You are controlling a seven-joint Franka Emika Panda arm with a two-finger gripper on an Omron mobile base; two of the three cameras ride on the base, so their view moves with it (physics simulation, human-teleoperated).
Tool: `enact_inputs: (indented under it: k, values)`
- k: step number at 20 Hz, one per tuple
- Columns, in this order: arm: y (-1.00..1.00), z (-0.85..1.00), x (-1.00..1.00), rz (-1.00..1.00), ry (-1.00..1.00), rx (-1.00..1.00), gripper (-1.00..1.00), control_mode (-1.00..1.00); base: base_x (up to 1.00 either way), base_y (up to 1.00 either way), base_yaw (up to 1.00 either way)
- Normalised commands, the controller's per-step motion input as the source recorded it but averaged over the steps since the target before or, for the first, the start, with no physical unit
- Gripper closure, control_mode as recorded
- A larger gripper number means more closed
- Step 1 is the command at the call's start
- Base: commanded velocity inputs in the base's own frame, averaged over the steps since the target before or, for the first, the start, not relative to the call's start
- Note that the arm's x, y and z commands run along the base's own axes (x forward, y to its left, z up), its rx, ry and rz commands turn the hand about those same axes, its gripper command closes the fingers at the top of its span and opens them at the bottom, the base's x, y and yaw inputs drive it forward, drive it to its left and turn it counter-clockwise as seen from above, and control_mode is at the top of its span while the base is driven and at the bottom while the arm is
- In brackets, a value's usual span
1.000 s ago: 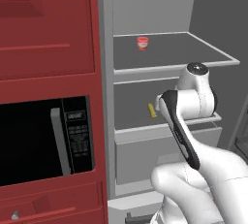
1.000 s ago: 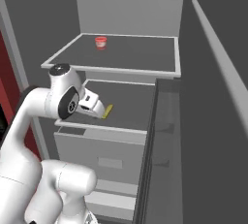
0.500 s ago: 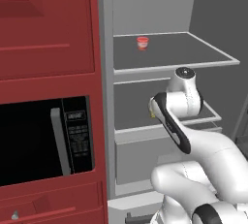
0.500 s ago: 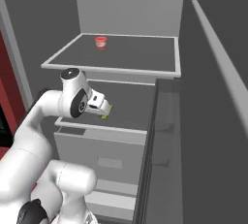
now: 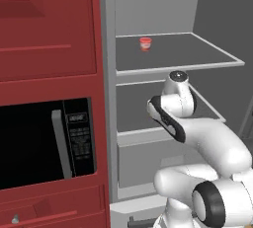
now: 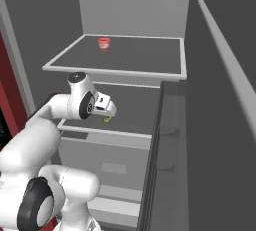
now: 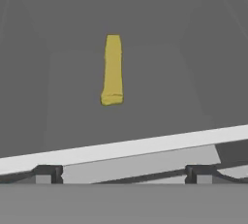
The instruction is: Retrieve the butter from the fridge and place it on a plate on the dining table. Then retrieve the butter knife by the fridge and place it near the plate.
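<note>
I've got the gripper [image 6: 111, 111] spread wide at the fridge [image 6: 165, 70] shelf's front edge, lining up on the butter [image 7: 112, 70].

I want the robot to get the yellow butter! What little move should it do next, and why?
Probably reach a little further into the fridge toward the butter. The butter lies alone on the grey shelf, ahead of the open gripper, and the fingertips are not around it yet.
</note>
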Motion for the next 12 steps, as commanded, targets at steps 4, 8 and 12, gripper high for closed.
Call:
enact_inputs:
  k: [4, 8, 12]
  values:
    - [-0.02, -0.31, 0.62, 0.00, 0.00, 0.00, -1.00, -1.00, 0.00, 0.00, 0.00]
    - [0.00, -0.16, 0.57, 0.00, 0.04, 0.01, -1.00, -1.00, 0.00, 0.00, 0.00]
    - [0.00, -0.18, 0.38, 0.00, 0.02, 0.00, -1.00, -1.00, 0.00, 0.00, 0.00]
